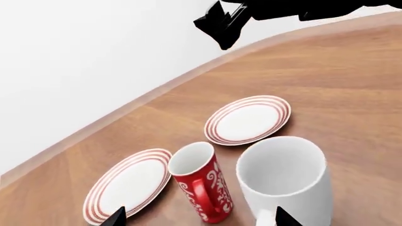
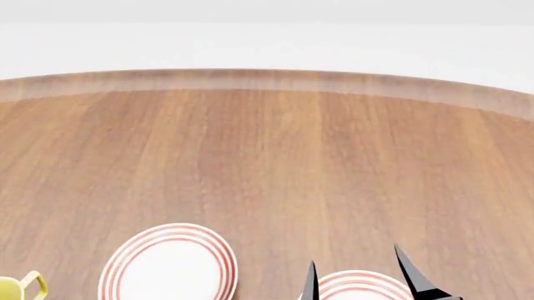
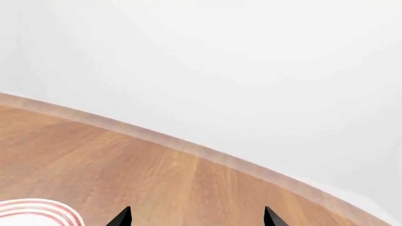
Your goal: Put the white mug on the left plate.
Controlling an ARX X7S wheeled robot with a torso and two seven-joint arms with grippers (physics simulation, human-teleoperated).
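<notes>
The left gripper [image 1: 199, 219] sits nearest its wrist camera. Its two dark fingertips [image 1: 117, 217] are spread wide with nothing between them, one showing in front of a plate and the other in front of the near side of the white mug [image 1: 285, 176]. That mug stands upright on the table [image 2: 276, 162], mouth open to the camera, just beside the red mug [image 1: 201, 188] with white swirls, which also stands upright. Neither is gripped, so I judge the task barely begun: the approach is under way, while the grasp, the lift, the carry and the set-down all remain. Beyond the mugs lie the two red-ringed plates, both bare. The left plate [image 1: 129, 186] is, I believe, the one just past the red mug, though the tilted wrist view makes this less than certain, and the right plate [image 1: 248, 120] lies farther off, near the white mug's rim. In the head view the mugs fall below the picture, apart from the yellow handle of a third mug [image 2: 24, 287] at the lower corner. The right gripper [image 2: 359, 275] hangs over the right plate, its fingers parted and empty. Farther still, the surface is a broad stretch of warm wood grain with a paler rounded edge, and behind it rises a plain white wall.
</notes>
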